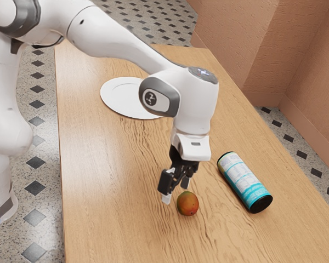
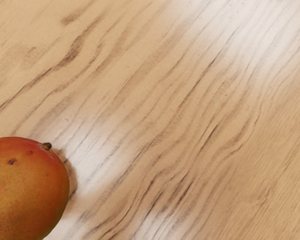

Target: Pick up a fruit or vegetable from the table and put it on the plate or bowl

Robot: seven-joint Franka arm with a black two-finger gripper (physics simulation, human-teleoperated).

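A small mango (image 1: 187, 203), red-orange with a green patch, lies on the wooden table near its front part. My gripper (image 1: 174, 191) hangs just above the table, close beside the mango on the exterior view's left, with its black fingers open and nothing between them. In the wrist view the mango (image 2: 25, 190) shows large at the edge, with its dark stem spot facing the bare wood. A flat white plate (image 1: 127, 97) rests farther back on the table, partly hidden behind my arm.
A black cylindrical can with a blue-and-white label (image 1: 244, 181) lies on its side to the exterior view's right of the mango. The table's (image 1: 109, 181) far side runs close to tan walls. Tiled floor lies beyond the table's right and left edges.
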